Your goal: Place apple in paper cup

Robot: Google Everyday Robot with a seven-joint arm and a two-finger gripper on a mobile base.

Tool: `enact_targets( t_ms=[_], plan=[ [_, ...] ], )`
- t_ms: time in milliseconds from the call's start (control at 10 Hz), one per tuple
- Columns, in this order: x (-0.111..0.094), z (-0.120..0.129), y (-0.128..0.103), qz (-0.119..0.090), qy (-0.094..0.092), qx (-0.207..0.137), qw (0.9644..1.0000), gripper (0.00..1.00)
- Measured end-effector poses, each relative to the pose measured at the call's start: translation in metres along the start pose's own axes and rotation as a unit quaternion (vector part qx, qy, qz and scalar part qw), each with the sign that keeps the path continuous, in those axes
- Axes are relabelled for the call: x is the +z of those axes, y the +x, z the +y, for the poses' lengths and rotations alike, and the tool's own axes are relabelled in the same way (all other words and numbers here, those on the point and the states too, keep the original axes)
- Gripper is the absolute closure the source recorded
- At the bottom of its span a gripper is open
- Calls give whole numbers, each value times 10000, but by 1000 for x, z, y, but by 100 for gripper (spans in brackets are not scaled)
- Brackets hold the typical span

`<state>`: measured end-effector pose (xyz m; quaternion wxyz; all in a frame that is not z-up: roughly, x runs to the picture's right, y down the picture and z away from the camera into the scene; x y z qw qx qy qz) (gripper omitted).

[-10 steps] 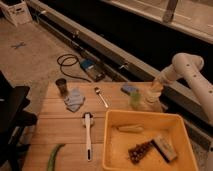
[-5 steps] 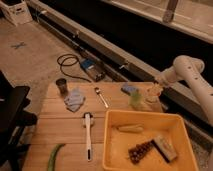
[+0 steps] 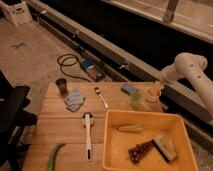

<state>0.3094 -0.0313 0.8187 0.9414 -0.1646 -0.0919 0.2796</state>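
Note:
The paper cup [image 3: 153, 95] stands at the far right of the wooden table [image 3: 60, 125], close to its back edge. An orange-red patch, the apple [image 3: 151, 91], shows in the cup's mouth, at or just inside the rim. My gripper [image 3: 159, 86] hangs at the end of the white arm [image 3: 187, 67], just above and right of the cup and close over the apple. I cannot tell whether it touches the apple.
A slim pale green glass [image 3: 135, 98] and a blue sponge [image 3: 130, 89] stand left of the cup. A yellow tray [image 3: 112, 142] with food items fills the near right. A spoon [image 3: 101, 96], white tool [image 3: 87, 132], blue cloth [image 3: 74, 99], dark cup [image 3: 61, 86] and green vegetable [image 3: 54, 156] lie to the left.
The arm and gripper have barely moved and are still close to the cup's mouth. The cup has stayed in place.

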Motion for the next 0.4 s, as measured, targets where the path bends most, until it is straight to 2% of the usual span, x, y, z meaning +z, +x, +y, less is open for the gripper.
enact_targets(
  t_ms=[300, 400],
  plan=[
    [-62, -7, -10, -48, 576, 39, 9983, 29],
    [-71, -7, -10, -44, 667, 53, 9977, 29]
  ],
)
